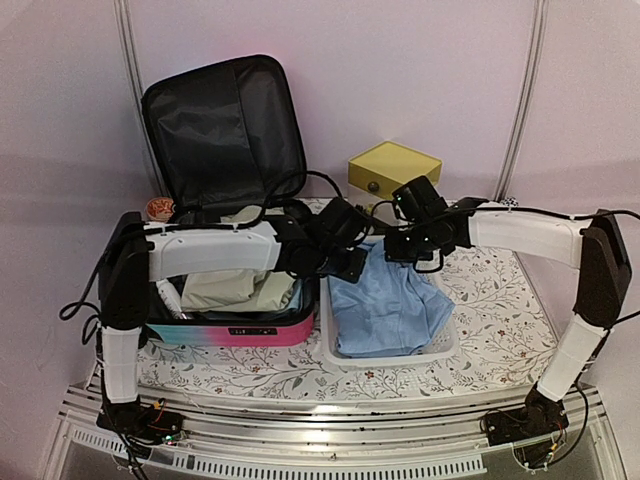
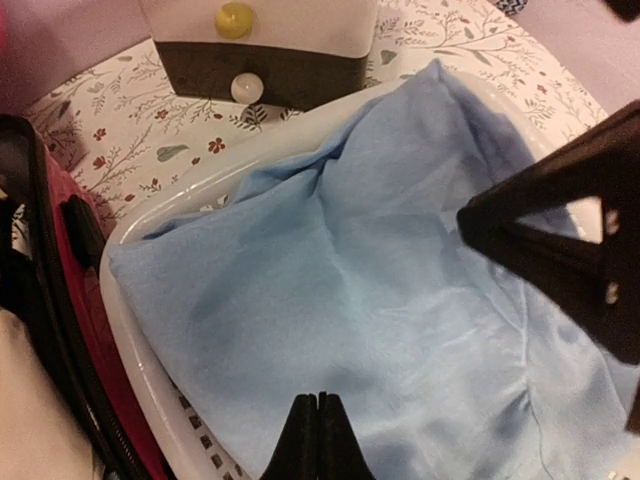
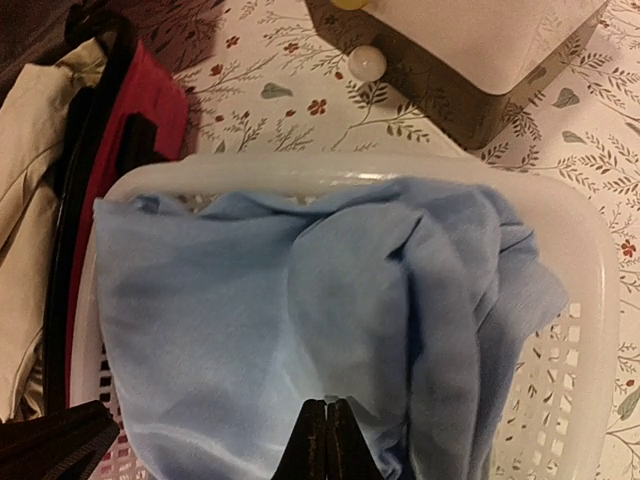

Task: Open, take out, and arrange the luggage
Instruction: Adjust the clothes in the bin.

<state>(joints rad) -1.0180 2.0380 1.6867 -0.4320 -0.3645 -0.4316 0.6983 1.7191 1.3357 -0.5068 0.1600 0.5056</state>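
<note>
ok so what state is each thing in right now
luggage, open, lid raised, beige clothes inside
white basket, holds the blue garment
blue garment, crumpled
left hand, shut, over the garment
right hand, shut, over the garment

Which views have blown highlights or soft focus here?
Top external: even light, mild glare on the metal rail at the near edge, and the luggage lid lining is dark with little detail. Left wrist: the upper drawer front is pale cream, not blown out, and the left gripper is a soft black silhouette. Right wrist: same box pale, not washed out, right gripper blurred, blue cloth fairly sharp.
</note>
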